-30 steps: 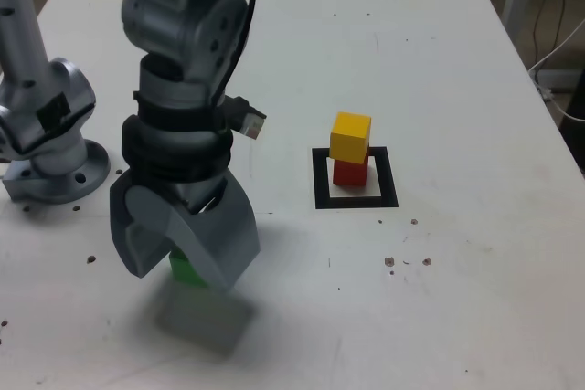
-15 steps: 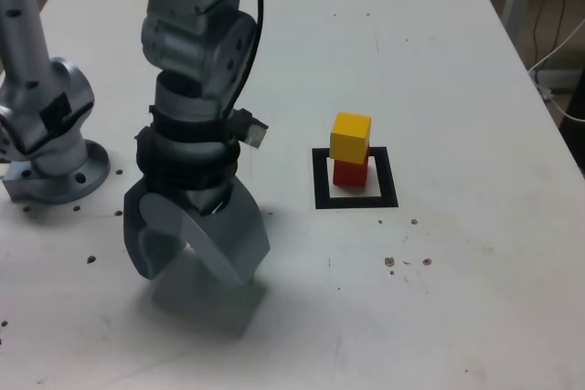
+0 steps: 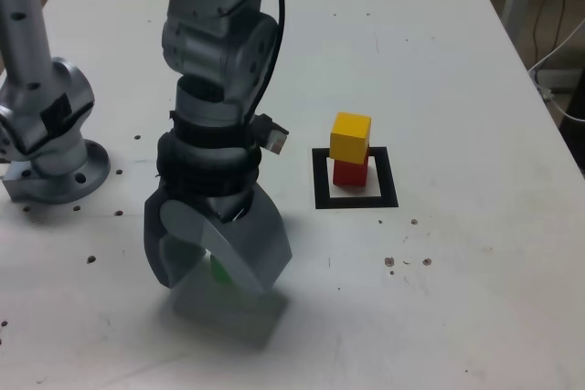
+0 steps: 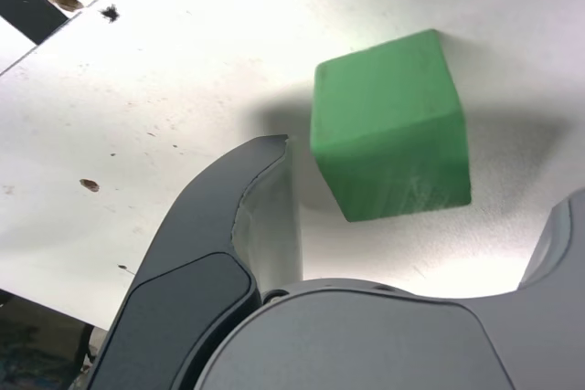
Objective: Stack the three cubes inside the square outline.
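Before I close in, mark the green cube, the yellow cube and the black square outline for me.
Green cube (image 4: 388, 93): wrist view, its upper face.
Yellow cube (image 3: 349, 145): exterior view, its near side face.
Black square outline (image 3: 389, 177): exterior view, its right-hand strip.

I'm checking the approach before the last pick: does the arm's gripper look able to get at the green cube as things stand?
Probably yes: the open grey gripper hangs over the matte green cube, and nothing shows between them.
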You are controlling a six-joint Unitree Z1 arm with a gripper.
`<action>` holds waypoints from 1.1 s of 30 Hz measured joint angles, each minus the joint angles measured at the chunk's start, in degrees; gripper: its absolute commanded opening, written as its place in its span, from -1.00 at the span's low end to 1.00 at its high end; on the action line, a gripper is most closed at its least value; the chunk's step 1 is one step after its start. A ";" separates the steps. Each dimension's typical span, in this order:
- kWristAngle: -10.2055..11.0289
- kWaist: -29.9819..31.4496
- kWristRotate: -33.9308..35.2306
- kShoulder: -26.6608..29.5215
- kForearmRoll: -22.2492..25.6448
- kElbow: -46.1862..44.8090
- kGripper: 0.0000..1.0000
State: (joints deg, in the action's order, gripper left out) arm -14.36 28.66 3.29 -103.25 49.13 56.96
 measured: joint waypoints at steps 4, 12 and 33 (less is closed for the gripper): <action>-0.16 -0.47 -0.07 -0.56 0.09 0.26 0.85; -4.16 -0.72 -2.85 -1.19 0.02 -0.72 0.51; -6.10 -0.82 -3.73 -2.61 -1.39 -2.09 -0.28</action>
State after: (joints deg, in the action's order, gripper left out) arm -20.47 27.85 -0.44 -105.87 47.74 54.87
